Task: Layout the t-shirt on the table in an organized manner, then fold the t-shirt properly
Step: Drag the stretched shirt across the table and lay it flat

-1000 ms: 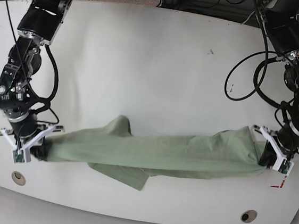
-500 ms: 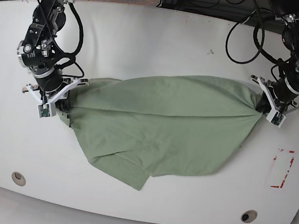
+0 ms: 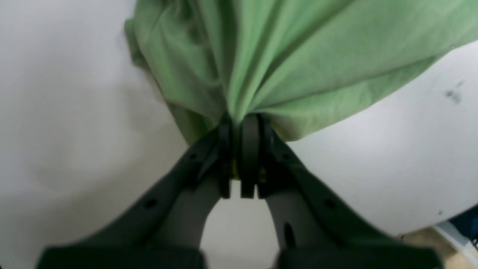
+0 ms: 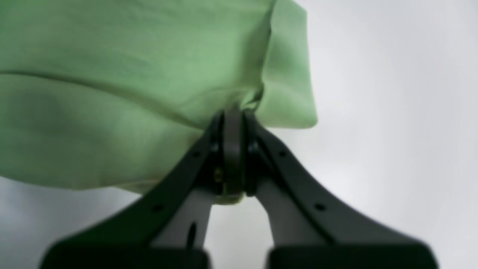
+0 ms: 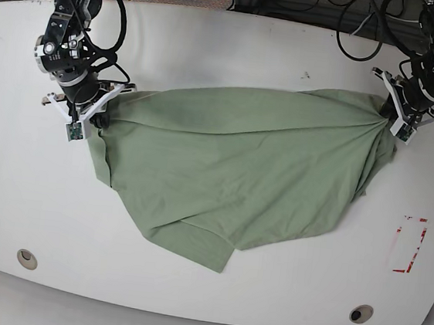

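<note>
Across the tabletop (image 5: 229, 47), the t-shirt (image 5: 231, 172) is spreading wider than half a second ago (layout advancing, folding not yet begun), with the left tool (image 5: 398, 119) and right tool (image 5: 90, 116) each clamping an opposite edge.

White table (image 5: 237, 48), glossy, rounded corners. T-shirt (image 5: 239, 173) spread across its middle; red tape outline (image 5: 410, 245) right of the shirt. Two grommet holes (image 5: 26, 258) along the near edge below it.

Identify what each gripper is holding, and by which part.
Both hold the t-shirt. The left gripper pinches a bunched edge at one end; the right gripper pinches the bunched edge at the opposite end. Which garment part cannot be told.
</note>
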Controlling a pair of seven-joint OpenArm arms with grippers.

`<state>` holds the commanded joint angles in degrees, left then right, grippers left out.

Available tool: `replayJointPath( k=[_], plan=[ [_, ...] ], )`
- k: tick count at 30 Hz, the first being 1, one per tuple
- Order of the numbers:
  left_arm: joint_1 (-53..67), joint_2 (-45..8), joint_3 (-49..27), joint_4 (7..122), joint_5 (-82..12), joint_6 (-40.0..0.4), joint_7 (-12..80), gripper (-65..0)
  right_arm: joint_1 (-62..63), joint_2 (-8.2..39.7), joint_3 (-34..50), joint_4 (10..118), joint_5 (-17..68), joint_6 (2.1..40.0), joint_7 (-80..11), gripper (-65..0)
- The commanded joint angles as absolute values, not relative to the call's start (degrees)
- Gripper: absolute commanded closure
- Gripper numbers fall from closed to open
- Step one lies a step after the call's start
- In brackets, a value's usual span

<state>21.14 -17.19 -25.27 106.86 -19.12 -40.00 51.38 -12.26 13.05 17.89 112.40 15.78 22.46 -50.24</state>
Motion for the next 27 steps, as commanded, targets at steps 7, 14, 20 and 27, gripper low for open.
replayJointPath(
  k=[7,14,20,27],
  plan=[
    [21.4,-17.2,-25.4,106.8,-19.0,-40.0,51.4,-17.1,-12.4,13.0,17.8,112.3,15.8,22.0,-50.2,-9.8],
    [21.4,-18.4,-26.6,106.9,-18.9,-40.0,51.4,-38.1,-12.5,13.1,17.9,112.4,15.7,21.9,-50.2,-43.9],
    [20.3,-18.9,-31.6,106.9,-19.3,-40.0,51.4,-38.2,-13.6,13.6,17.9,112.7,15.7,22.1,-50.2,-57.1],
    [13.8,-18.6,-34.2,106.9,-19.3,-40.0,51.4,-38.2,-11.2,13.1,17.6,112.5,16.1,22.5,-50.2,-56.3]
  ],
)
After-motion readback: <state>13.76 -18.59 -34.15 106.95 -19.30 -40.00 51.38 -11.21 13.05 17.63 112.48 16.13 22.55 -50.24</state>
